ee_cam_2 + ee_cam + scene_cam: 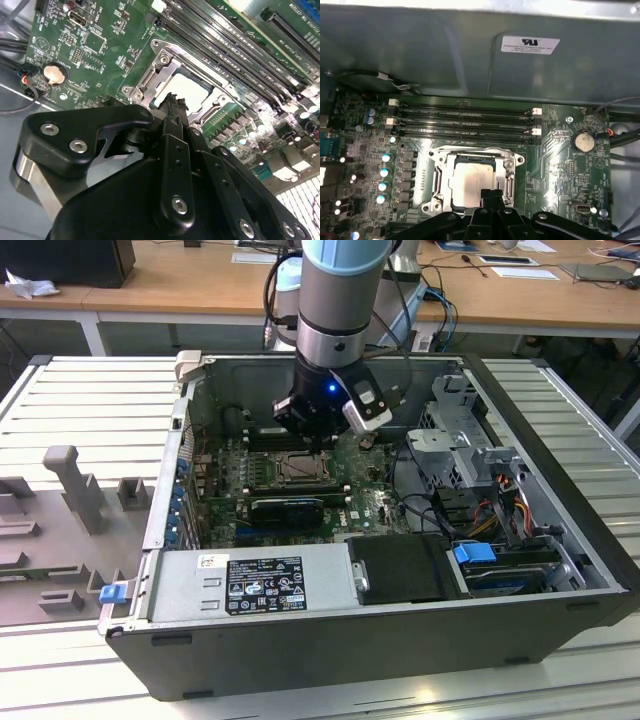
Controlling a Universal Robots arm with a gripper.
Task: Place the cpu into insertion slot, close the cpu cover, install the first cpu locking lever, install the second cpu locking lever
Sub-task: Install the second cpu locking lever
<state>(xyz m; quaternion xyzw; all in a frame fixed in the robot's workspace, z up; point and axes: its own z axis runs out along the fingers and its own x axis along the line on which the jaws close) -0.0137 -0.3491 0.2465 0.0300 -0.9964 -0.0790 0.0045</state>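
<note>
The cpu (pixel 470 177) shows its pale silver top lying flat in the insertion slot (pixel 297 470) on the green board. The cpu cover (pixel 470 151), a grey metal frame, lies down around it, and the chip (pixel 187 90) shows through its window. My gripper (pixel 491 194) hangs just above the far edge of the socket, with its black fingertips (pixel 172 102) pressed together and nothing seen between them. In the exterior view the gripper (pixel 322 440) sits low inside the case, right over the socket's far side. I cannot make out how the locking levers lie.
Long black memory slots (pixel 465 120) run beside the socket. A black graphics card (pixel 288 508) lies in front of it, and the power supply (pixel 250 585) sits beyond that. A drive cage (pixel 480 470) with cables stands at the exterior view's right. The case wall (pixel 470 60) rises behind the board.
</note>
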